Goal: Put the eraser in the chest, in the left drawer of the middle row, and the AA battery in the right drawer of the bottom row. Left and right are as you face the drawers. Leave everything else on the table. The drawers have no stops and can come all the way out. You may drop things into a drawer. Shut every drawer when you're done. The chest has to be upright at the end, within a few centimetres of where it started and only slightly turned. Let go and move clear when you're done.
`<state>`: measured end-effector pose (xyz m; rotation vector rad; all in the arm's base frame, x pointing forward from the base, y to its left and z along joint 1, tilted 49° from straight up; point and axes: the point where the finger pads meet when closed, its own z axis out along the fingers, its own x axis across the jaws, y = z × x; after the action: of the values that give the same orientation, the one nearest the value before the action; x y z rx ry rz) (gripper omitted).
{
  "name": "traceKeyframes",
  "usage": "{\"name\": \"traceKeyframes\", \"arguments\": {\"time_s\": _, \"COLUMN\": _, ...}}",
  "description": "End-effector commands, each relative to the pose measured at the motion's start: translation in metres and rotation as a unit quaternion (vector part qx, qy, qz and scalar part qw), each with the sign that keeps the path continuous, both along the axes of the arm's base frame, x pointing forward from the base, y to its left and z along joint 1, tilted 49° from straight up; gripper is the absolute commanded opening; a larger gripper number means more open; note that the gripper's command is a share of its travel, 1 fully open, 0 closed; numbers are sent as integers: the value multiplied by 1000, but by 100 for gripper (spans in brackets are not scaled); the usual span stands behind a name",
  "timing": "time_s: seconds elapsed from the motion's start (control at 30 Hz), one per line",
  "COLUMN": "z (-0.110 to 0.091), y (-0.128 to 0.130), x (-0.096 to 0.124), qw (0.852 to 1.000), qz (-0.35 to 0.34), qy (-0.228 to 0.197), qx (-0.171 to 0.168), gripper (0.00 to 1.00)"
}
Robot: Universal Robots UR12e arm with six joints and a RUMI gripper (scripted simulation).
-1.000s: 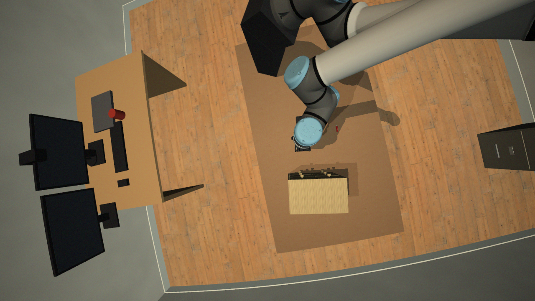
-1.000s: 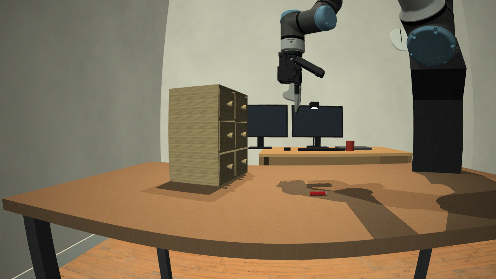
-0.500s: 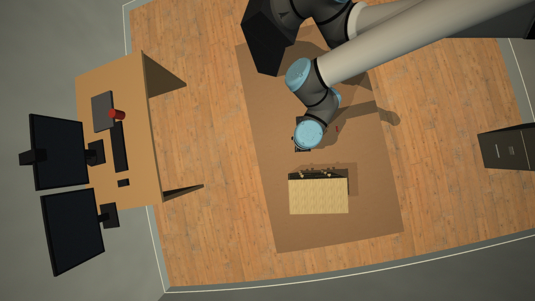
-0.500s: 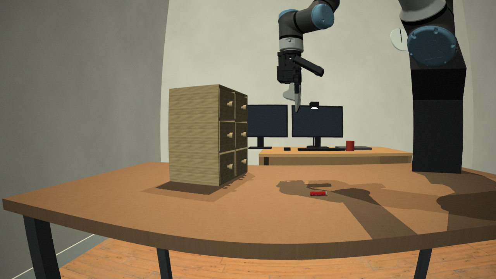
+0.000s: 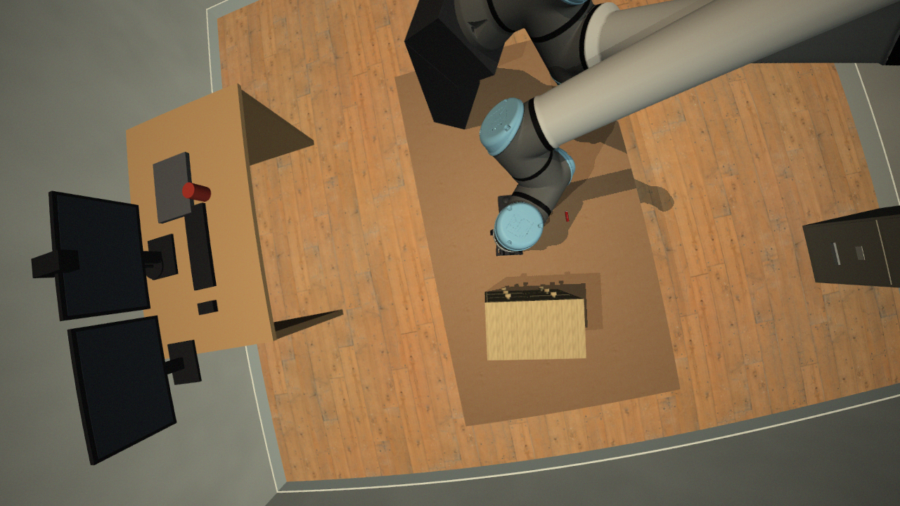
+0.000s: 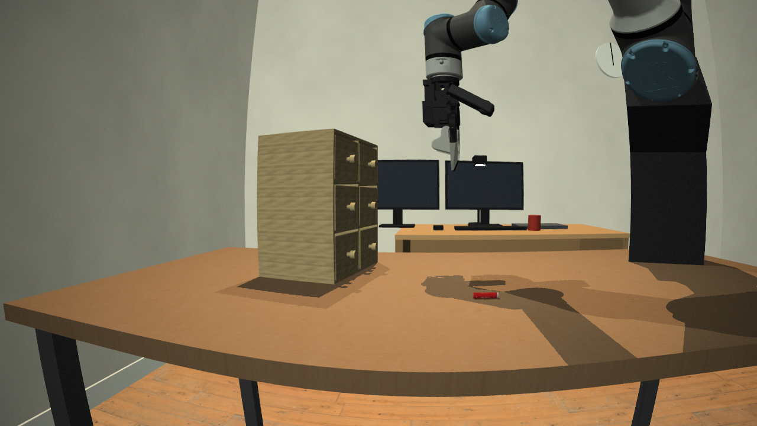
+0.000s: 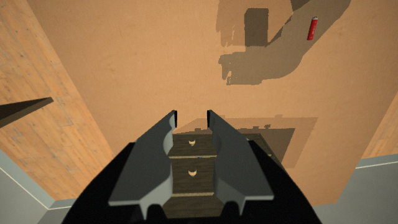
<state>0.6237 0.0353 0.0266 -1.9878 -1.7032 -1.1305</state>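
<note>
The table [image 5: 453, 377] [image 6: 185, 318] [image 7: 134, 78] is a flat slab, brown and matte with a faint grain, on dark square legs. On it the chest [image 5: 534, 329] [image 6: 296, 206] [image 7: 180, 183] stands upright, a tall box of pale wood with wavy grain along the side. Its darker drawer fronts [image 6: 343, 225] [image 7: 203, 183], two columns by three rows, look flush. My gripper [image 5: 508, 251] [image 6: 453, 168] [image 7: 191, 111] hangs above the table, before the chest: black housing, smooth grey tapering fingers. My jaws stand modestly spread, nothing between them. Turned, pale knobs [image 5: 553, 294] [image 6: 351, 206] [image 7: 192, 172] jut from the fronts.

The battery [image 5: 567, 216] [image 6: 485, 295] [image 7: 312, 28], a glossy red cylinder, lies on its side on the table, well apart from the chest. Its long axis runs roughly toward and away from the drawer side, slightly skewed; the silver end points away from the chest. Smallest: a blue speck [image 7: 199, 157] at a drawer seam; identity unclear.
</note>
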Motion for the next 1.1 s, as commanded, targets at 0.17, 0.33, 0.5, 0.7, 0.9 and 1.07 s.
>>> {"name": "traceKeyframes", "arguments": {"time_s": 0.17, "z": 0, "y": -1, "x": 0, "qw": 1000, "qz": 0, "qy": 0, "qx": 0, "gripper": 20}}
{"name": "traceKeyframes", "arguments": {"time_s": 0.33, "z": 0, "y": -1, "x": 0, "qw": 1000, "qz": 0, "qy": 0, "qx": 0, "gripper": 20}}
{"name": "traceKeyframes", "arguments": {"time_s": 0.5, "z": 0, "y": -1, "x": 0, "qw": 1000, "qz": 0, "qy": 0, "qx": 0, "gripper": 20}}
{"name": "traceKeyframes", "arguments": {"time_s": 0.7, "z": 0, "y": -1, "x": 0, "qw": 1000, "qz": 0, "qy": 0, "qx": 0, "gripper": 20}}
{"name": "traceKeyframes", "arguments": {"time_s": 0.9, "z": 0, "y": -1, "x": 0, "qw": 1000, "qz": 0, "qy": 0, "qx": 0, "gripper": 100}}
{"name": "traceKeyframes", "arguments": {"time_s": 1.07, "z": 0, "y": -1, "x": 0, "qw": 1000, "qz": 0, "qy": 0, "qx": 0, "gripper": 100}}
